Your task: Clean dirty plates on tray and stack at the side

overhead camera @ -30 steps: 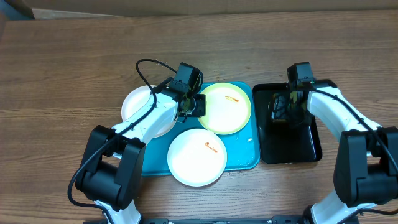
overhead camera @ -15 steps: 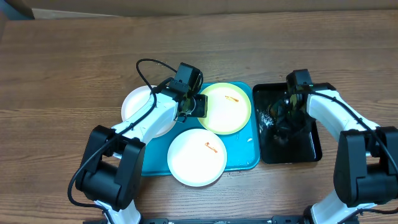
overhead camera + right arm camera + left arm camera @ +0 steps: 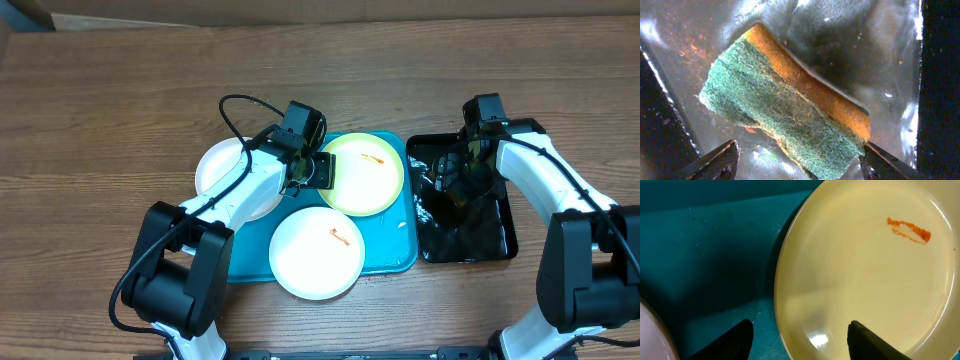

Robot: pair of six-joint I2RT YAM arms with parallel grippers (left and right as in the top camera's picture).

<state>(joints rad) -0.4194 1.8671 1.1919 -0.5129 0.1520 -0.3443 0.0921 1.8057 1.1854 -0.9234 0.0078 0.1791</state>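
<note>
Pointing down, I am holding both open: left gripper (image 3: 800, 329) astride the yellow-green plate (image 3: 865, 280) rim, right gripper (image 3: 799, 148) astride the sponge (image 3: 785, 115).

Looking straight down from high overhead on the whole table (image 3: 120, 90). From the left wrist, pointing down very close over the yellow-green plate (image 3: 865, 280) and blue tray (image 3: 705, 245), a patch shared with overhead. From the right wrist, equally close over the sponge (image 3: 785, 107) in the black tray (image 3: 500, 235), likewise shared.
</note>
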